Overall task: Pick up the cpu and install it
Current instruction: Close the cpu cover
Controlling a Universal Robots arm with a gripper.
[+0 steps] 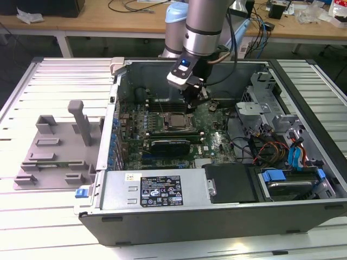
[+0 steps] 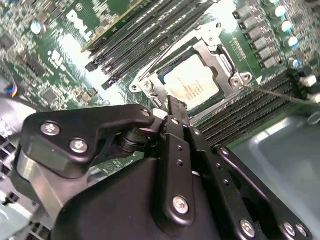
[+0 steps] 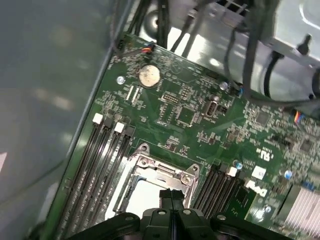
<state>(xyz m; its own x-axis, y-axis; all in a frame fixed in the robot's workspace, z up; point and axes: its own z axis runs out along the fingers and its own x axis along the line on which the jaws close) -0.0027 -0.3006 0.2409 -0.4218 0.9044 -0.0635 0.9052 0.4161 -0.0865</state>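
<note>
1. Black-bodied hand [image 2: 177, 107], clenched on nothing we can see, hangs at the edge of the cpu [image 2: 192, 82].
2. We judge the cpu seated inside the socket frame [image 2: 216, 52], so installing looks nearly done.
3. Any further move calls for care. Frame edges and memory slots [image 2: 150, 35] crowd close, and open room lies above.

- the hand [image 2: 176, 106] is covering one corner of the cpu [image 2: 192, 82] and much of the motherboard [image 2: 60, 45] in the second wrist view;
- in the first wrist view the hand's black body is hiding the cpu's near edge;
- the arm [image 1: 203, 21] is running off the exterior view's top edge;
- in the exterior view the cpu is showing too small to judge its seating
</note>
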